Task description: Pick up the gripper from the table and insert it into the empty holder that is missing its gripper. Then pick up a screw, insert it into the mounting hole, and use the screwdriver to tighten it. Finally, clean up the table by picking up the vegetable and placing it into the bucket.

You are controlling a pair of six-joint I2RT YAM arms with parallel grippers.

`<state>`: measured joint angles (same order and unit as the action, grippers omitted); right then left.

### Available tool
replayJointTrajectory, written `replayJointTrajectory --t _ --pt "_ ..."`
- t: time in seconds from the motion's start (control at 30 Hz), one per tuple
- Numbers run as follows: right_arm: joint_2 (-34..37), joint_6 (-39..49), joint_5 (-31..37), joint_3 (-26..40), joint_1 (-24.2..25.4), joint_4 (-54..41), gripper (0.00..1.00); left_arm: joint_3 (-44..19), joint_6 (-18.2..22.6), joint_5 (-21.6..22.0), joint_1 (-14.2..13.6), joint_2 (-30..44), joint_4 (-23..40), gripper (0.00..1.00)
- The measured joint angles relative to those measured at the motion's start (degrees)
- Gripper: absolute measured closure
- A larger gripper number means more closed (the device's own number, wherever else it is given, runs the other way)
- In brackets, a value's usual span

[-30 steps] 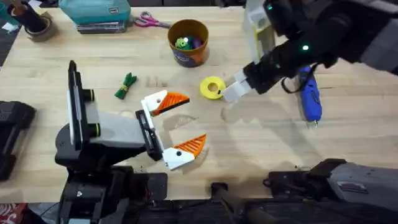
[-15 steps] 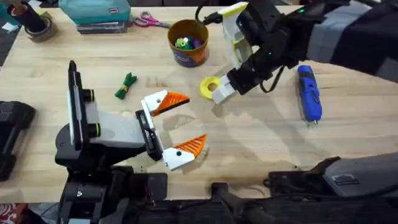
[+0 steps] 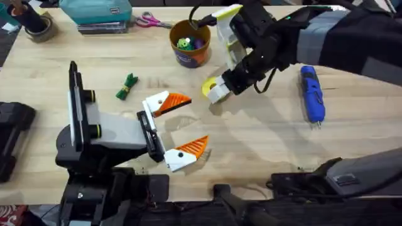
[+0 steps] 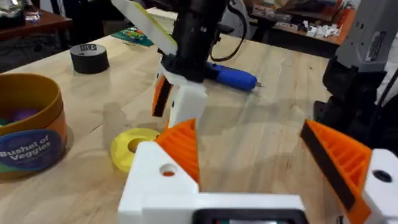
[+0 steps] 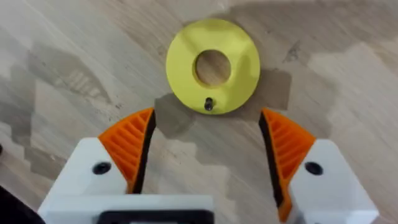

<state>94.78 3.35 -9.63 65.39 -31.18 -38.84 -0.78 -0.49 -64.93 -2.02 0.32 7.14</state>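
Screw-pickup step, by my read. Right hand point(image 5: 208, 152) hangs over the yellow disc point(image 3: 211, 87), fingers spread wide either side of it, nothing held. A small dark screw point(image 5: 209, 104) sits on the disc's near rim. Left hand point(image 3: 176, 129) rests mid-surface, fingers wide apart, empty; both carry orange wedges, so the holder looks already filled. Screwdriver point(image 3: 312, 93) lies far right. Vegetable point(image 3: 127, 86) lies left, well apart from the bucket point(image 3: 190, 42) at the far side. Next: centre on the screw, descend, pinch precisely; tiny target, easy to knock away.

Blue screwdriver point(image 3: 312, 94), yellow disc point(image 5: 212, 66), dark-green vegetable point(image 3: 127, 86).
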Motion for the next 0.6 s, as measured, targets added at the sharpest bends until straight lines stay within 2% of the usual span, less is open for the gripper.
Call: replayJointTrajectory --t 0.13,0.6 --pt "0.0 -0.13 0.02 0.0 -0.07 1.08 0.078 0.0 0.0 0.0 0.0 0.0 0.0 0.015" --pt "3.13 -0.17 0.48 -0.02 -0.59 2.6 0.329 0.0 0.0 0.0 0.0 0.0 0.0 0.015"
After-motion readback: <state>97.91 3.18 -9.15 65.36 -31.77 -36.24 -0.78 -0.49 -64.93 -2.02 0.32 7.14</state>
